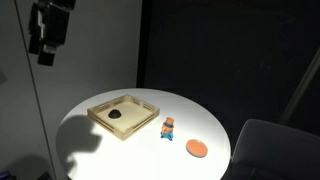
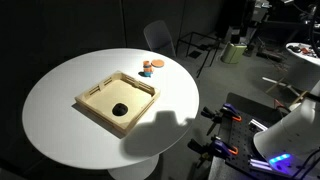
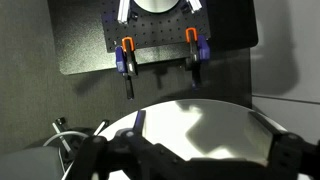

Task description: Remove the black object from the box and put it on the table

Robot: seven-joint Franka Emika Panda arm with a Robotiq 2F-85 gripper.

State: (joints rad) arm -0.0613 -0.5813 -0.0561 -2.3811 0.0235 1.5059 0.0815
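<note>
Claw: your claw (image 3: 188, 158) stands wide, its dark fingers (image 3: 95, 152) spread far apart along the bottom of the wrist view, and it grips nothing.
Arm: you see the arm (image 1: 48, 30) high in the upper corner of an exterior view, well above the bench and well apart from the box.
Bench: the round white bench (image 1: 150, 160) carries everything; part of its top lies in the arm's shadow.
Box: the shallow light-wood box (image 2: 92, 101) sits flat on the bench, nearer the middle than the edge, with its low rims all in view.
Box contents: the black object (image 2: 119, 109) is the one thing you have inside. It lies on the box floor off-centre, towards one corner, and is clear of all the rims in both exterior views.
Outside the box: the orange-and-blue toy (image 1: 168, 127) and the orange disc (image 1: 197, 148) rest on the bare bench top, near each other and apart from the box.
Off the bench: your wrist view looks past the bench edge to a black plate (image 3: 85, 40) with two orange-topped clamps (image 3: 127, 48) on it. A chair (image 2: 160, 40) stands beyond the bench.
</note>
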